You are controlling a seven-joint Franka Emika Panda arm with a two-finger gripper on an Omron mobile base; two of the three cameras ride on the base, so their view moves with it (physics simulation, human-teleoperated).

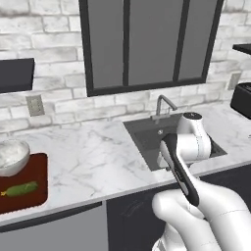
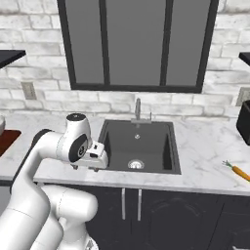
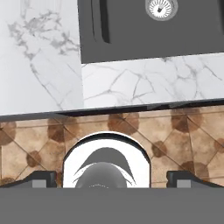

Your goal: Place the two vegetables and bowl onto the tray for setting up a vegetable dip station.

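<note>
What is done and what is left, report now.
Done: the bowl and the cucumber sit on the tray at the counter's left end. In hand: nothing; the gripper is open and empty near the sink. Left: the carrot, lying on the counter right of the sink.

Marbled bowl and green cucumber lie on red-brown tray; carrot on counter.

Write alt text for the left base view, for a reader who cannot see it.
A white robot arm rises at lower right in front of a dark sink set in a marble counter. At far left, a dark red tray holds a marbled bowl and a green cucumber. Behind are a white brick wall and a dark-framed window.
</note>
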